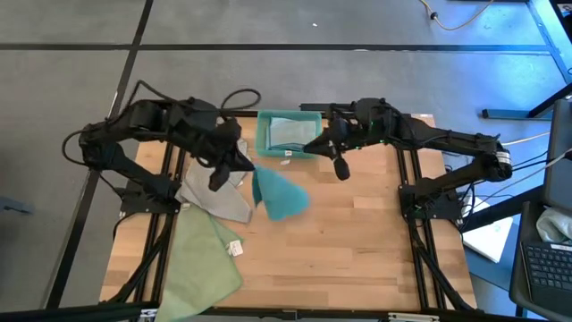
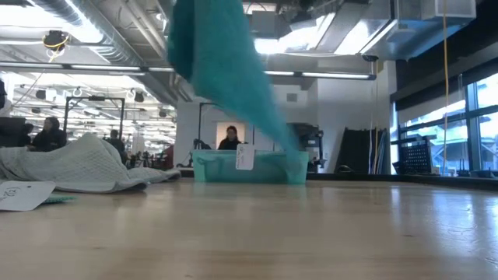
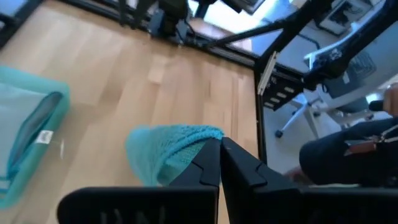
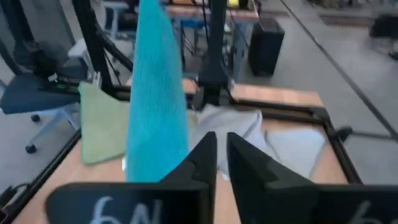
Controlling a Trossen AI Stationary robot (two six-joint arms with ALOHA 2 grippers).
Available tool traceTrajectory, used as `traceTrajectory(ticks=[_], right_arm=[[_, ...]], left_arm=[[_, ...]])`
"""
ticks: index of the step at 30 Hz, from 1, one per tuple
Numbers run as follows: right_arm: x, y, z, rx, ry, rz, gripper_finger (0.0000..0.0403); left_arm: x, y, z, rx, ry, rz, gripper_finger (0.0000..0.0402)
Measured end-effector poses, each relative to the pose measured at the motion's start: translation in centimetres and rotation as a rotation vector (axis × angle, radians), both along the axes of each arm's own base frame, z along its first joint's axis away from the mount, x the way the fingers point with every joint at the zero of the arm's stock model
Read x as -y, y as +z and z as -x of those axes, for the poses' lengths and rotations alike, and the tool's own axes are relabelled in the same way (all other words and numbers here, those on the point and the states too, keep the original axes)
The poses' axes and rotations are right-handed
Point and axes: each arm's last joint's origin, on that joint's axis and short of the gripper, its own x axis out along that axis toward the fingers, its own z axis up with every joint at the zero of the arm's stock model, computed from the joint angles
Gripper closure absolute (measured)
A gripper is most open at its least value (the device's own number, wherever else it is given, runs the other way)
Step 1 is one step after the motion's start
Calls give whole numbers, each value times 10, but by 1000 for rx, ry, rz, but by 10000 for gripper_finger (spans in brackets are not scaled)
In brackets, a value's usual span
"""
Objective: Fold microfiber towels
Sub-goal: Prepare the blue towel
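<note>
1. We see the left end effector (image 1: 217,178) above the worktop's (image 1: 357,241) far left part, its two dark fingers (image 3: 208,168) pressed together on a corner of the teal towel (image 1: 279,194); the cloth hangs from that pinch and spreads toward the middle of the worktop.
2. The teal towel is a saturated blue-green with a fine looped pile; in the low view it hangs as a long draped shape, wide above and narrowing downward toward the bin (image 2: 249,166).
3. The right end effector (image 1: 340,168) hovers near the far edge, just in front of the bin; in its wrist view a narrow gap shows between its fingers (image 4: 200,158) and nothing sits in it; the teal towel hangs beside them, and we cannot tell whether it touches them.
4. The grey towel (image 1: 219,199) lies crumpled near the left edge, under the left arm; its weave shows in the low view as a soft mound.
5. The pale green towel (image 1: 201,259) lies spread flat at the near left corner, partly over the edge; a white tag (image 1: 236,249) sits at its right side.
6. The rigid teal bin stands at the middle of the far edge with a pale cloth (image 1: 288,132) inside it and a white label (image 2: 244,158) on its front.
</note>
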Motion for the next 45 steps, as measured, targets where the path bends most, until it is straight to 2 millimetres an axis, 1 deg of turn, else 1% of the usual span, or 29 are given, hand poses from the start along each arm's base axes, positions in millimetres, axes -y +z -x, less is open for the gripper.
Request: traceTrajectory(ticks=[3, 5, 8, 11, 14, 17, 21, 25, 28, 30, 33, 36, 40, 42, 45], right_arm=[[-3, -2, -13, 55, 77, -12, 327], [-7, 0, -22, 121, 105, -34, 307], [-11, 4, -32, 206, 110, -95, 279], [-12, 3, -37, 221, 37, -149, 261], [-12, 1, -38, 197, -23, -195, 252], [-13, 0, -38, 179, -9, -249, 249], [-17, 0, -37, 153, 51, -288, 249], [-18, -5, -35, 84, 65, -311, 249], [-17, -11, -30, -2, 40, -352, 249], [-15, -15, -27, -54, 23, -357, 249], [-12, -19, -18, -135, 9, -329, 249], [-10, -18, -7, -170, 2, -292, 249], [-6, -13, 1, -155, -2, -229, 249], [-5, -13, 1, -147, -29, -191, 249], [-3, -14, -1, -143, -55, -162, 249]], left_arm=[[2, -5, -11, -15, -32, 19, 401], [3, -10, -19, -39, -60, 40, 402], [4, -18, -29, -76, -72, 50, 401], [1, -22, -36, -94, -33, 30, 401], [-4, -26, -43, -109, 50, 14, 401], [-9, -26, -45, -96, 144, -18, 401], [-16, -19, -50, -1, 194, -31, 401], [-21, -8, -52, 103, 231, 17, 401], [-20, -2, -50, 146, 167, 70, 401], [-17, 3, -50, 187, 69, 126, 401], [-8, 5, -50, 186, -93, 247, 401], [1, 2, -47, 122, -167, 335, 401], [16, -11, -39, -47, -194, 360, 401], [21, -24, -29, -209, -159, 320, 401], [22, -47, -15, -519, -51, 234, 401]])
